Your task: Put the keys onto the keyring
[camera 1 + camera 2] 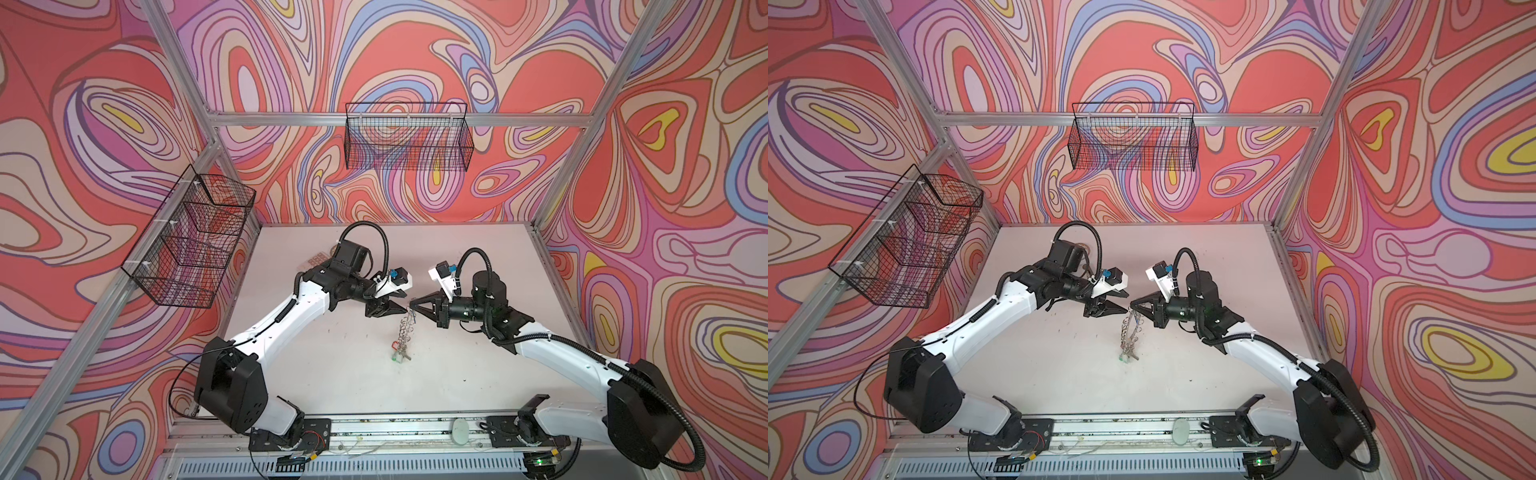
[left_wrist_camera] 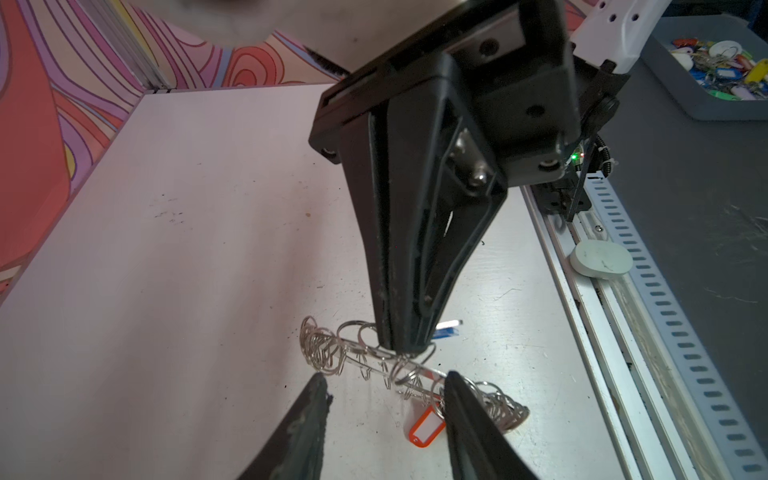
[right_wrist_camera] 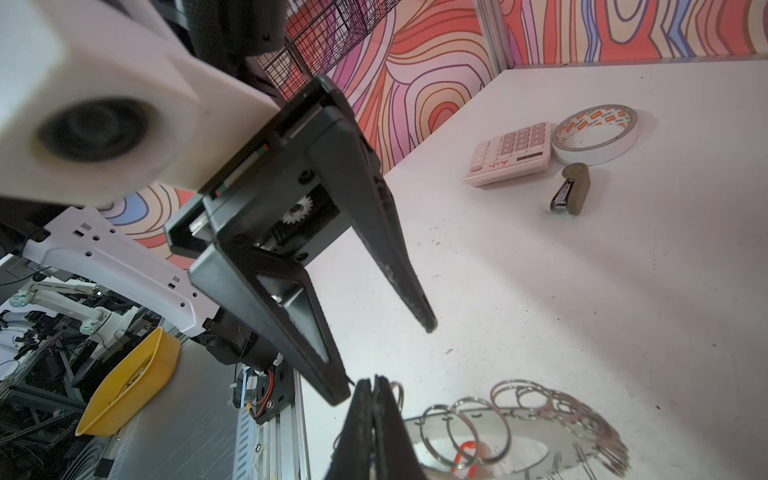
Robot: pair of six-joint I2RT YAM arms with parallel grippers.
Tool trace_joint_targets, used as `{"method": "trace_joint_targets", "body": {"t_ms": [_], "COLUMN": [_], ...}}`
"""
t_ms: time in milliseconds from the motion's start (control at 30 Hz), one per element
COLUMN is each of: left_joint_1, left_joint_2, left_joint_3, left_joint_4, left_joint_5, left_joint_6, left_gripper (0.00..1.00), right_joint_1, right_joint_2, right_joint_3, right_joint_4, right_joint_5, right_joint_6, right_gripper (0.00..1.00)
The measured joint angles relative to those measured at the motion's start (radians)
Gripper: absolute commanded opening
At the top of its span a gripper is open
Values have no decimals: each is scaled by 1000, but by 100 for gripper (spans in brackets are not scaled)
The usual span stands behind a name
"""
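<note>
White table, walls of swirling red, pink and lilac all round, and the action is right in the middle. The keyring is up in the air, hanging tilted and edge-on in both top views. Its top rim is pinched in the right end effector, jaws clamped tight on the metal. The keys dangle in a bunch from the low end, red and green tags showing. I can't tell whether they touch the table.

Facing it, just beside, is the left end effector, jaws apart and gripping nothing. In its wrist view the two fingers sit either side of the looped rim, and contact I can't call.

Further out, at the far left of the table, a calculator, a tape roll and a small grey tool sit close together. Two wire baskets hang on the walls, one at the back and one on the left. A white puck rests on the front rail.
</note>
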Motion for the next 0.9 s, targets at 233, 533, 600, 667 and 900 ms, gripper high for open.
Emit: {"method": "trace_joint_targets", "body": {"t_ms": [233, 533, 600, 667, 900], "left_joint_1": [0, 0, 0, 0, 0], "left_joint_2": [10, 33, 34, 34, 36], "left_joint_3": [0, 0, 0, 0, -10], "left_joint_4": [-7, -4, -2, 3, 17], "left_joint_5": [35, 41, 42, 42, 46], "left_joint_6": [-4, -19, -22, -27, -41], "left_gripper": [38, 35, 34, 33, 31], "right_joint_1": [0, 0, 0, 0, 0], "right_joint_2": [0, 0, 0, 0, 0], "right_joint_3": [0, 0, 0, 0, 0], "right_joint_4": [-8, -10, -10, -10, -10], "right_joint_5": [-2, -2, -2, -2, -2], "right_joint_6": [-2, -3, -3, -3, -3], "right_gripper": [0, 0, 0, 0, 0]}}
